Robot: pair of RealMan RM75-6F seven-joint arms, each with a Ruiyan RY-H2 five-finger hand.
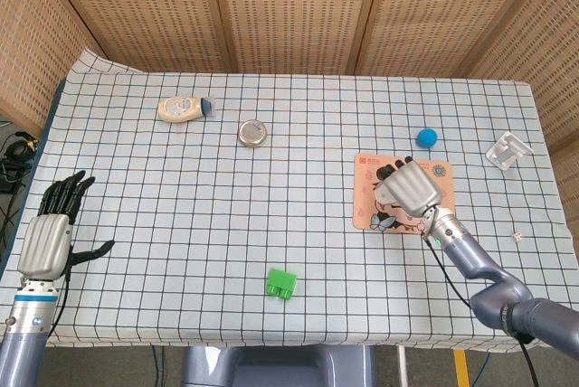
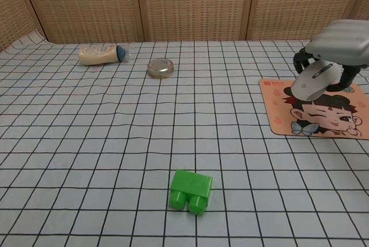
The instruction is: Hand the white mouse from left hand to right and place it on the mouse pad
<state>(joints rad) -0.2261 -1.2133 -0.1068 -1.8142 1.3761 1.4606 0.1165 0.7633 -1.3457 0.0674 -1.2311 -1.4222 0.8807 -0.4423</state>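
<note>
My right hand (image 1: 409, 188) (image 2: 340, 42) hangs above the cartoon mouse pad (image 1: 434, 224) (image 2: 323, 117), fingers curled down around the white mouse (image 2: 314, 81). In the chest view the mouse is lifted clear of the pad, nose tilted down to the left. The head view hides the mouse under the hand. My left hand (image 1: 50, 233) stays at the table's left edge, fingers spread and holding nothing; the chest view does not show it.
A green block (image 1: 281, 283) (image 2: 191, 191) lies near the front edge. At the back are a lying bottle (image 1: 184, 108) (image 2: 102, 55) and a round tin lid (image 1: 252, 132) (image 2: 160, 68). A blue ball (image 1: 427, 137) (image 2: 324, 64) sits behind the pad, a white clip (image 1: 505, 149) at far right.
</note>
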